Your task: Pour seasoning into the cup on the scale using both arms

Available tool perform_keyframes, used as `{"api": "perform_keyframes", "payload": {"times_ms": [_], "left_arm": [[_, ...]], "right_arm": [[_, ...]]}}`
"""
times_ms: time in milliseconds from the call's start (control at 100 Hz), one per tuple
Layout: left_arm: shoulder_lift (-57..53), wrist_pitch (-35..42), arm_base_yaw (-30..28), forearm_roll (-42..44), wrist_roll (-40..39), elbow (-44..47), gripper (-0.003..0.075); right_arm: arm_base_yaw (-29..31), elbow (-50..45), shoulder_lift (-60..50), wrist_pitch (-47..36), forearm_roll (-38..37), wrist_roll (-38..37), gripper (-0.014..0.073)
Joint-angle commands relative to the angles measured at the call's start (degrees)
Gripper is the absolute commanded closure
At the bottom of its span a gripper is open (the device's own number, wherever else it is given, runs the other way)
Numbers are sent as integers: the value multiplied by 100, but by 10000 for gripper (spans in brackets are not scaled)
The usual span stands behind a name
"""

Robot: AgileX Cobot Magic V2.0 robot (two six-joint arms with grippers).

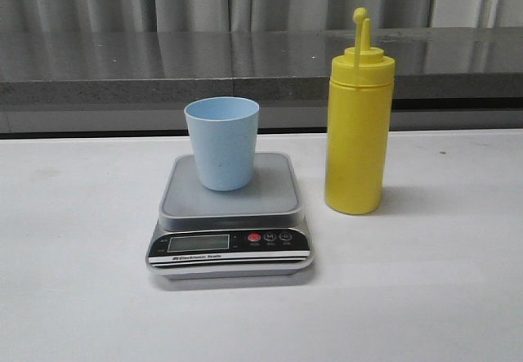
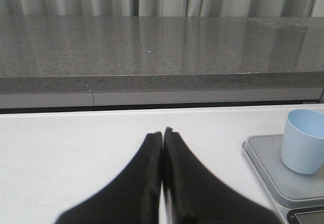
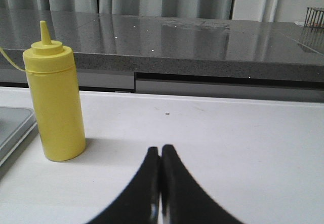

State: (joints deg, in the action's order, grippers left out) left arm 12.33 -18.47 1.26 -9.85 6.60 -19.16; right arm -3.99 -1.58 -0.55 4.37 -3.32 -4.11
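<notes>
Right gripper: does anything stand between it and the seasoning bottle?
Nothing visible. In the right wrist view, only bare white table lies between the shut right gripper and the upright seasoning bottle, which stands beside the scale, apart from it.

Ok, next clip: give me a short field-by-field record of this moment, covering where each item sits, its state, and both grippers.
cup: light blue tumbler, upright on the scale platform, contents not visible
scale: digital kitchen scale, on the white table, display reading not legible
seasoning: yellow squeeze bottle, upright on the table to the right of the scale, apart from it, cap off the nozzle
left gripper: shut, holding nothing, to the left of the scale
right gripper: shut, holding nothing, to the right of the bottle
pouring: already over
</notes>
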Motion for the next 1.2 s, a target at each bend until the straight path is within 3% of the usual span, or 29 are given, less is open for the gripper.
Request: {"api": "perform_keyframes", "payload": {"times_ms": [0, 370, 580, 800, 910, 1190], "left_arm": [[58, 411, 3, -75, -48, -152, 740], [58, 411, 3, -75, -48, -141, 740], [-89, 456, 3, 442, -48, -94, 740], [-665, 1093, 3, 794, -74, 624, 740], [-1023, 1337, 3, 1239, -563, 1046, 740], [-1430, 1357, 3, 1482, -791, 1759, 740]], "right_arm": [[36, 124, -122, -468, -12, 5, 662], [36, 124, -122, -468, -12, 5, 662], [36, 124, -122, -468, -12, 5, 662], [36, 124, -122, -468, -12, 5, 662], [36, 124, -122, -468, -12, 5, 662], [36, 124, -122, -468, -12, 5, 662]]}}
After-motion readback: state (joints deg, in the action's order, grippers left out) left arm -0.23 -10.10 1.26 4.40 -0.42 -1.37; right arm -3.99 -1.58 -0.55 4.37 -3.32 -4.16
